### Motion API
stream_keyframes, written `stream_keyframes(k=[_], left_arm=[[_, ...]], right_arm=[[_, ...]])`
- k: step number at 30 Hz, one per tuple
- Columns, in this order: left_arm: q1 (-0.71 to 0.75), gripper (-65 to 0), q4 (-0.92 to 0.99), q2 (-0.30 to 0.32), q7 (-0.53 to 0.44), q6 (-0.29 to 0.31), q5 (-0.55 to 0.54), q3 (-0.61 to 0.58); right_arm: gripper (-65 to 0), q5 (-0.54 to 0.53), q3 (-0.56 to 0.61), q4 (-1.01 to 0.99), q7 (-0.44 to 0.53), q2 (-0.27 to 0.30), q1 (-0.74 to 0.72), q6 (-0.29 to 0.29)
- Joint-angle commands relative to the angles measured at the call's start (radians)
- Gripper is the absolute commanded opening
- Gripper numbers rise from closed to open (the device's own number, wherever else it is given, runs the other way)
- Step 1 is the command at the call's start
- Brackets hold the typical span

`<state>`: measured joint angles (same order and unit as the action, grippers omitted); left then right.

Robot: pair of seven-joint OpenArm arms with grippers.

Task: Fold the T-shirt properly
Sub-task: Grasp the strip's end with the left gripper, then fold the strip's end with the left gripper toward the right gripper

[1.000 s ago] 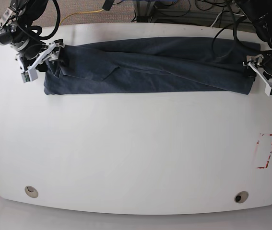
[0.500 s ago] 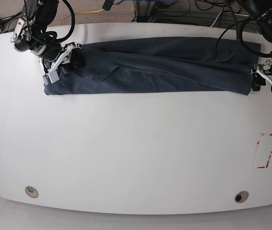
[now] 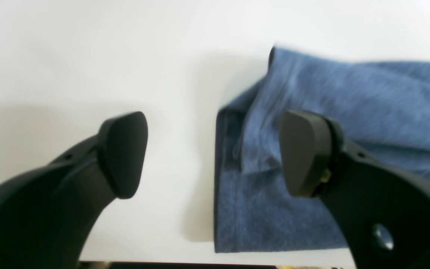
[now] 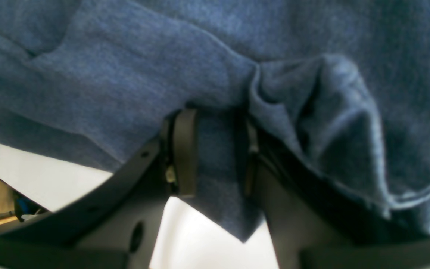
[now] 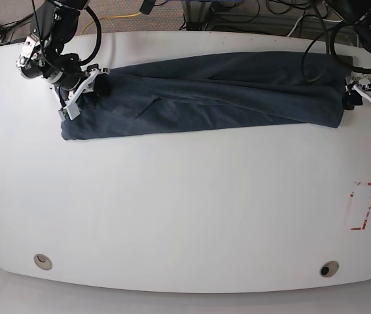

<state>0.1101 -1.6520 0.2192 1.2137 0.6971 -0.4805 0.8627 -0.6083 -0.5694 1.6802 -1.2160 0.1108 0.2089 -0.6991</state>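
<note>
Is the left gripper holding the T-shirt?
No: the left gripper is open, its fingers apart above the T-shirt's edge.

Right gripper pinching the T-shirt

The right gripper [image 4: 215,153] has its dark jaws closed on a fold of the heathered blue T-shirt [image 4: 133,74], cloth squeezed between them. Fabric bunches into a ridge at 2 o'clock, a stitched hem curves at 4 o'clock, and the white tabletop [image 4: 200,239] shows at 6 o'clock.
</note>
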Motion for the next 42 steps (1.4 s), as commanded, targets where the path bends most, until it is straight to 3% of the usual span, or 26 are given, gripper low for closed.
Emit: stream_keyframes(k=[1, 10, 25, 28, 32, 34, 42], left_arm=[[0.012, -12.9, 0.046, 0.019, -0.010, 0.001, -0.011, 0.016], [0.023, -12.9, 0.126, 0.015, -0.010, 0.001, -0.011, 0.016], [0.018, -13.6, 0.210, 0.001, -0.016, 0.001, -0.013, -0.121], [0.021, -23.9, 0.195, -0.016, -0.016, 0.001, -0.013, -0.125], [0.015, -49.9, 0.198, -0.034, -0.016, 0.001, -0.007, -0.129], [0.017, -59.2, 0.189, -0.037, -0.016, 0.001, -0.007, -0.129], [0.055, -60.7, -0.072, -0.056, -0.013, 0.001, -0.010, -0.155]], right_arm=[[-49.0, 0.006, -0.004, 0.010, -0.005, 0.011, -0.007, 0.001], [-49.0, 0.003, -0.004, 0.011, -0.005, 0.008, -0.002, 0.001], [-49.0, 0.001, -0.004, 0.014, -0.006, 0.005, -0.007, 0.001], [-49.0, 0.001, -0.004, 0.014, -0.006, 0.005, -0.006, 0.001], [-49.0, 0.001, -0.004, 0.014, -0.006, 0.003, -0.007, 0.001], [-49.0, 0.001, -0.004, 0.014, -0.006, 0.002, -0.007, 0.001], [-49.0, 0.001, -0.004, 0.010, -0.006, 0.002, -0.009, 0.001]])
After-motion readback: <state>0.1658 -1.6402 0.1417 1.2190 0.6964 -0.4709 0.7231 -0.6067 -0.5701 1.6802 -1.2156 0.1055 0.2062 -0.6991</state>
